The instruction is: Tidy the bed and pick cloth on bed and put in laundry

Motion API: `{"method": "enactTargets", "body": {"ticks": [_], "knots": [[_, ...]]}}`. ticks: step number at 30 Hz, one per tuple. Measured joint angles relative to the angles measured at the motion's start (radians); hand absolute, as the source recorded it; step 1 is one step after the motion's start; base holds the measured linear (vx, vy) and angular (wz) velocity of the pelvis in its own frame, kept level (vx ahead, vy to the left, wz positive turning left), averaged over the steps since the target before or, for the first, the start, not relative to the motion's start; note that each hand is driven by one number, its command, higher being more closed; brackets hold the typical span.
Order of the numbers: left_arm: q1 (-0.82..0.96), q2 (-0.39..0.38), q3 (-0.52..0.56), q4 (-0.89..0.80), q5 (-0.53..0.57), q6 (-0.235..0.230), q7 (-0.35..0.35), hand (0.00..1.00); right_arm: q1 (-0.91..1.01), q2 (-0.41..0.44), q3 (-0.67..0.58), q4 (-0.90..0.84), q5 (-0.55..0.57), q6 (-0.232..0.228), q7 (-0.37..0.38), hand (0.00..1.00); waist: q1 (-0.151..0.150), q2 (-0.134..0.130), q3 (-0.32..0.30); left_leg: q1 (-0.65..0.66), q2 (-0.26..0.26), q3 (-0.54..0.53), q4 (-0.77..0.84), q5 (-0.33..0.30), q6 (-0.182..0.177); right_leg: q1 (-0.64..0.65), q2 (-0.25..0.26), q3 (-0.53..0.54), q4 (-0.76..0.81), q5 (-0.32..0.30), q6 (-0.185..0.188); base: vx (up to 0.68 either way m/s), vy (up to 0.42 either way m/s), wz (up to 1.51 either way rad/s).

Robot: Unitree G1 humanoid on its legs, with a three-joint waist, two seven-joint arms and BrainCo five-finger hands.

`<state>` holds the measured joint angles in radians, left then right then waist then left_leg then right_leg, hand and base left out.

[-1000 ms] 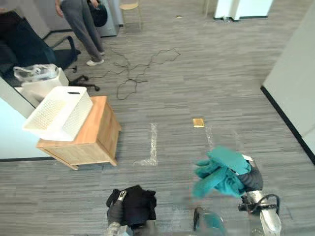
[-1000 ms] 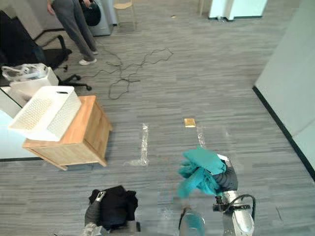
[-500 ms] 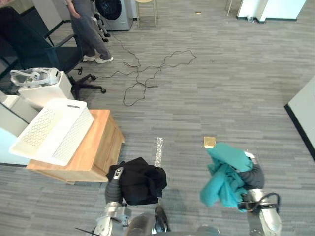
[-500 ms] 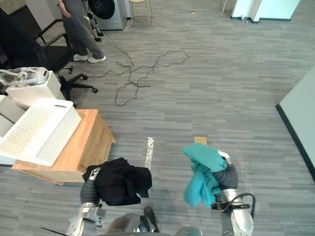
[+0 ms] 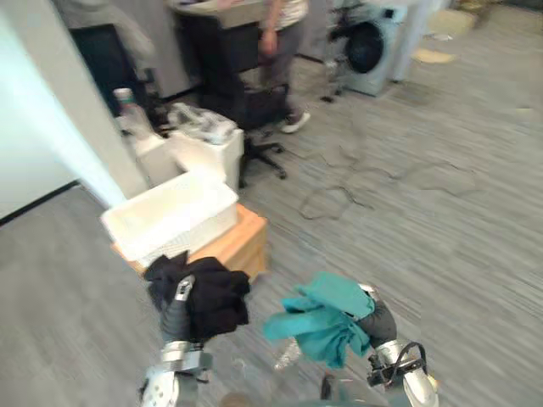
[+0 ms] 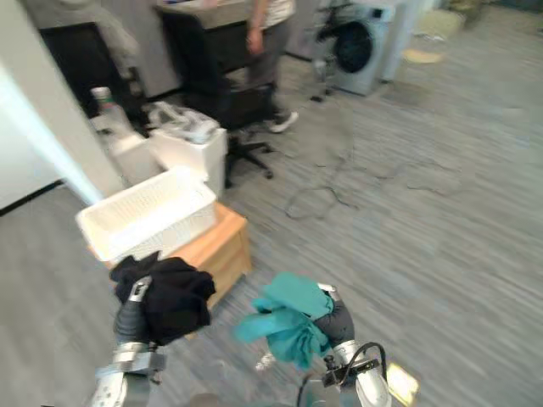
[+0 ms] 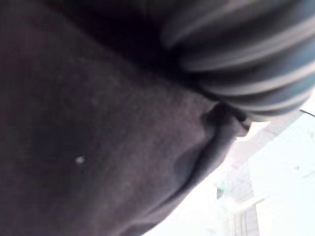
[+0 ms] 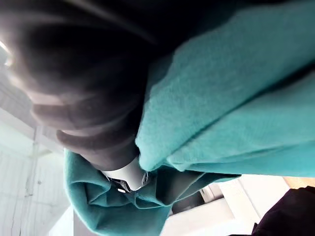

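A bunched black cloth (image 5: 204,292) hangs above the floor with my left hand (image 5: 177,307) shut on it, just in front of the white laundry basket (image 5: 170,218). That cloth (image 7: 98,123) covers the fingers in the left wrist view. My right hand (image 5: 379,323) is shut on a teal cloth (image 5: 318,324), held up at the lower middle right; the teal folds (image 8: 221,108) wrap round the hand in the right wrist view. The basket stands on a small wooden table (image 5: 246,239).
A white bin with a plastic bag (image 5: 206,136) and a black office chair (image 5: 254,110) stand behind the table. A person (image 5: 284,42) stands further back by a washing machine (image 5: 373,51). A pale wall (image 5: 51,127) rises at left. Cables (image 5: 339,182) lie on the floor.
The camera has swung left, so the basket and table now lie close ahead of the left hand. Both hands still hold their cloths, the black one raised.
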<state>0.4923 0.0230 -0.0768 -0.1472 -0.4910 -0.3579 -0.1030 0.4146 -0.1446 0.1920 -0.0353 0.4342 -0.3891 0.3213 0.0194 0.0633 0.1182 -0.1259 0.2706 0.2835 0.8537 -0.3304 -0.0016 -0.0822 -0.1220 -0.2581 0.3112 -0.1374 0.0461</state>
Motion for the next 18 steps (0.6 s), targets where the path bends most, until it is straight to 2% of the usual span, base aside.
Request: {"method": "enactTargets", "body": {"ticks": [2, 3, 5, 6, 7, 8, 9, 10, 11, 12, 13, 14, 15, 16, 17, 18], "knots": [[0.002, -0.003, 0.003, -0.002, -0.008, 0.0, -0.02, 1.0, -0.015, 0.0, -0.013, -0.019, -0.016, 0.001, -0.018, 1.0, -0.001, 0.002, -0.002, -0.025, 0.008, 0.115, -0.034, 0.0, -0.001, 0.073, -0.027, -0.074, -0.058, -0.001, -0.003, 0.35, -0.235, 1.3], [0.011, -0.004, 0.007, -0.007, -0.022, -0.001, -0.04, 1.0, -0.038, -0.001, -0.03, -0.03, -0.019, 0.001, -0.019, 1.0, 0.002, 0.003, -0.003, -0.042, -0.014, 0.178, -0.125, 0.003, -0.008, 0.117, -0.038, -0.12, -0.107, 0.008, 0.007, 0.33, -0.146, 1.12], [0.015, -0.006, 0.006, -0.003, -0.025, 0.002, -0.054, 1.0, -0.069, -0.004, -0.053, -0.023, -0.026, 0.002, -0.025, 1.0, 0.008, 0.002, -0.003, -0.056, -0.072, 0.218, -0.307, 0.021, -0.03, 0.161, -0.045, -0.168, -0.158, 0.018, 0.018, 0.28, -0.062, 0.76], [0.013, -0.012, 0.004, 0.003, -0.024, 0.016, -0.061, 1.0, -0.085, -0.006, -0.072, -0.009, -0.037, 0.003, -0.046, 1.0, 0.024, 0.002, -0.003, -0.055, -0.126, 0.246, -0.481, 0.066, -0.04, 0.193, -0.053, -0.19, -0.183, 0.022, 0.025, 0.3, 0.015, 0.48], [0.02, -0.013, 0.003, 0.009, -0.022, 0.026, -0.069, 1.0, -0.099, -0.007, -0.074, 0.024, -0.045, 0.005, -0.065, 1.0, 0.038, -0.002, -0.004, -0.037, -0.158, 0.242, -0.548, 0.177, 0.015, 0.223, -0.056, -0.19, -0.2, 0.023, 0.029, 0.32, 0.033, 0.32], [0.025, -0.012, 0.004, 0.018, -0.021, 0.029, -0.071, 1.0, -0.107, -0.008, -0.072, 0.045, -0.054, 0.005, -0.076, 1.0, 0.053, -0.007, -0.006, -0.016, -0.17, 0.242, -0.568, 0.206, 0.069, 0.238, -0.06, -0.183, -0.206, 0.022, 0.032, 0.34, 0.046, 0.29], [0.033, -0.01, 0.006, 0.043, -0.017, 0.035, -0.071, 1.0, -0.127, -0.009, -0.055, 0.085, -0.065, 0.006, -0.103, 1.0, 0.052, -0.024, -0.024, -0.003, -0.191, 0.246, -0.557, 0.207, 0.085, 0.26, -0.072, -0.175, -0.219, 0.023, 0.035, 0.36, 0.017, 0.35], [0.033, -0.009, 0.013, 0.052, -0.017, 0.037, -0.072, 1.0, -0.15, -0.003, -0.043, 0.105, -0.07, 0.006, -0.118, 1.0, 0.053, -0.047, -0.024, -0.016, -0.183, 0.248, -0.509, 0.189, 0.11, 0.272, -0.078, -0.164, -0.232, 0.037, 0.048, 0.34, 0.013, 0.36], [0.03, -0.009, 0.025, 0.055, -0.016, 0.036, -0.074, 1.0, -0.167, 0.002, -0.027, 0.115, -0.073, 0.007, -0.13, 1.0, 0.056, -0.061, -0.023, -0.026, -0.174, 0.252, -0.475, 0.178, 0.118, 0.274, -0.081, -0.152, -0.227, 0.041, 0.048, 0.29, -0.004, 0.13], [0.024, -0.009, 0.049, 0.075, -0.015, 0.037, -0.075, 1.0, -0.21, 0.021, -0.014, 0.136, -0.081, 0.006, -0.149, 1.0, 0.056, -0.089, -0.021, -0.07, -0.151, 0.274, -0.368, 0.155, 0.106, 0.264, -0.094, -0.137, -0.176, 0.044, 0.048, 0.17, 0.018, -0.04], [0.023, -0.01, 0.048, 0.085, -0.015, 0.037, -0.076, 1.0, -0.219, 0.024, -0.016, 0.137, -0.083, 0.006, -0.156, 1.0, 0.056, -0.092, -0.025, -0.057, -0.155, 0.272, -0.376, 0.151, 0.102, 0.247, -0.096, -0.136, -0.13, 0.034, 0.06, 0.25, 0.102, -0.11], [0.032, -0.012, 0.038, 0.092, -0.002, 0.04, -0.08, 1.0, -0.231, 0.019, -0.018, 0.137, -0.085, 0.005, -0.183, 1.0, 0.053, -0.082, -0.033, 0.023, -0.184, 0.251, -0.492, 0.101, 0.102, 0.174, -0.131, -0.125, 0.073, -0.012, 0.08, 0.19, 0.13, 0.03], [0.014, 0.0, 0.036, 0.101, 0.012, 0.043, -0.088, 1.0, -0.248, 0.034, -0.024, 0.148, -0.092, 0.005, -0.204, 1.0, 0.045, -0.105, -0.023, 0.05, -0.228, 0.234, -0.535, 0.1, 0.114, 0.087, -0.201, -0.094, 0.297, -0.036, 0.072, 0.23, 0.122, 0.35], [-0.012, 0.021, 0.032, 0.11, 0.028, 0.051, -0.094, 1.0, -0.247, 0.045, -0.031, 0.153, -0.095, 0.005, -0.224, 1.0, 0.028, -0.119, -0.017, 0.071, -0.258, 0.211, -0.551, 0.098, 0.119, 0.001, -0.236, -0.041, 0.495, -0.048, 0.076, 0.17, 0.019, 0.82], [-0.032, 0.043, 0.027, 0.112, 0.042, 0.057, -0.095, 1.0, -0.244, 0.052, -0.031, 0.191, -0.107, 0.005, -0.246, 1.0, 0.009, -0.134, -0.016, 0.112, -0.279, 0.177, -0.566, 0.097, 0.121, -0.066, -0.24, 0.02, 0.671, -0.064, 0.09, 0.21, -0.026, 1.01], [-0.05, 0.056, 0.023, 0.107, 0.059, 0.057, -0.095, 1.0, -0.226, 0.06, -0.036, 0.213, -0.121, 0.004, -0.269, 1.0, -0.008, -0.129, -0.011, 0.157, -0.282, 0.141, -0.587, 0.096, 0.121, -0.101, -0.217, 0.038, 0.729, -0.077, 0.076, 0.18, -0.042, 0.84]]}}
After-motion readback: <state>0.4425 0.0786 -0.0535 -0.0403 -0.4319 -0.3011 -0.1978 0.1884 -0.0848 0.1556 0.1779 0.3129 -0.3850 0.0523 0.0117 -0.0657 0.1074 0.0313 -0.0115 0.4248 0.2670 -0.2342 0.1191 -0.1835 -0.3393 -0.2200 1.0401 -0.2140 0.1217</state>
